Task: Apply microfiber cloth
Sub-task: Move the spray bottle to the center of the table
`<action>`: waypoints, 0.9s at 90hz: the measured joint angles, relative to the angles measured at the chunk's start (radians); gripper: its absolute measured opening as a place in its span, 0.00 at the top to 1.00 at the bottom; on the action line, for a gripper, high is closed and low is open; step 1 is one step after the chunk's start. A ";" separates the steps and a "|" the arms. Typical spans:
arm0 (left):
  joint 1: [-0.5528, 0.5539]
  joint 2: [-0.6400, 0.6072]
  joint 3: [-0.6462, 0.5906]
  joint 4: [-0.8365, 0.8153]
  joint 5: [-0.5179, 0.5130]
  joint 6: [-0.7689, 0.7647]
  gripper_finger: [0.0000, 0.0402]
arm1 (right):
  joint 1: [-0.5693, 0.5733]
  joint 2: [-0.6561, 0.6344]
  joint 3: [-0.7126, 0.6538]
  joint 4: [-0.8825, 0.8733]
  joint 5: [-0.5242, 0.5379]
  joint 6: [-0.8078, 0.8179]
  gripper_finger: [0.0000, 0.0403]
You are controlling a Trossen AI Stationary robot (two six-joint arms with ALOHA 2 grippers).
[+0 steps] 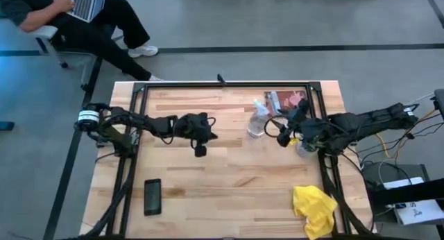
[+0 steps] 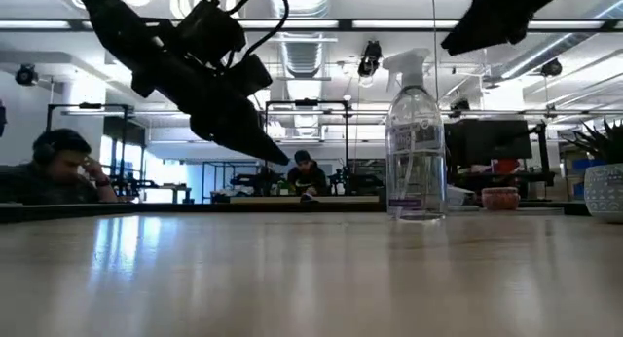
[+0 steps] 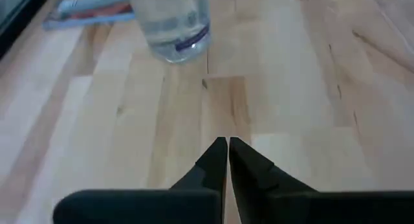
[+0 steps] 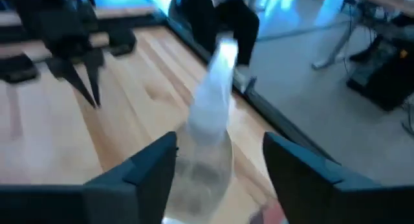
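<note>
The bright yellow microfiber cloth [image 1: 313, 209] lies crumpled on the table near the near right corner, with no gripper on it. A black phone [image 1: 152, 196] lies flat at the near left. A clear spray bottle [image 1: 257, 122] stands upright right of centre. My left gripper [image 1: 211, 136] hangs shut above the table's middle, pointing toward the bottle [image 3: 173, 23]. My right gripper [image 1: 283, 137] hovers open just right of the bottle and above it. The bottle's neck [image 4: 210, 114] shows ahead between its fingers [image 4: 155, 162], untouched.
A colourful flat packet [image 1: 284, 100] lies at the far right behind the bottle. A black metal frame [image 1: 222, 85] runs along the table's far edge and down both sides. A seated person [image 1: 83, 18] is beyond the far left corner. Bare wood spans the near middle.
</note>
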 joint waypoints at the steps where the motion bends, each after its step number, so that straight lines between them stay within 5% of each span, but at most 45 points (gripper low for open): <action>1: 0.001 0.000 0.003 0.001 0.004 0.007 1.00 | -0.003 0.003 0.000 0.010 -0.001 -0.006 0.42; 17: 0.012 -0.008 0.042 0.009 0.017 0.117 1.00 | -0.099 0.061 0.000 0.151 -0.110 -0.050 0.34; 33: 0.022 -0.046 0.032 -0.004 0.016 0.132 1.00 | -0.194 0.107 0.000 0.176 -0.126 -0.016 0.37; 64: 0.021 -0.199 -0.104 0.098 0.017 0.111 1.00 | -0.238 0.200 0.000 0.301 -0.226 -0.004 0.56; 81: 0.021 -0.323 -0.208 0.222 0.017 0.100 1.00 | -0.242 0.230 0.000 0.311 -0.219 -0.003 0.77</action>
